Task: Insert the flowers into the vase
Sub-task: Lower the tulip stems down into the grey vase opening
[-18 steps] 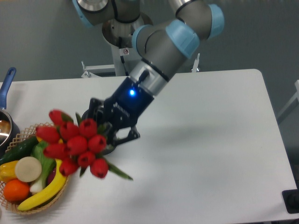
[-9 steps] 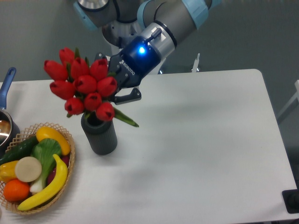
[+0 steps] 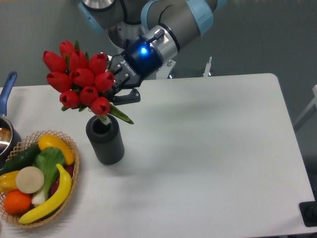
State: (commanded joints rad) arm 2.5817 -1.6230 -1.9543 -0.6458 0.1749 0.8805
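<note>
In the fixed camera's view, a bunch of about ten glossy red tulip buds with green stems and narrow green leaves [image 3: 79, 79] hangs in the air above the left part of the white rectangular desk [image 3: 213, 148], nearer the far edge than the near one. The buds crowd together in a rounded cluster that tilts up toward the far left corner, and one long pointed leaf sticks out low on the right side. A pale green stem runs down from the lowest bud into the round mouth of the dark grey, nearly black ribbed cylindrical vase [image 3: 105, 140], which stands upright on the desk directly below the bunch; only the stem tip reaches the opening, while the buds sit well above the rim. The black two-finger gripper [image 3: 120, 87], carried on a grey and light-blue arm with a lit blue ring, comes in from the far side and is closed on the bunch just behind the buds, its fingers partly hidden by the flowers. At the near left corner lies a round wicker basket [image 3: 69, 188] holding yellow, green and orange fruit and vegetables, and at the left edge a blue-handled metal pot [image 3: 6, 106] is partly cut off.
</note>
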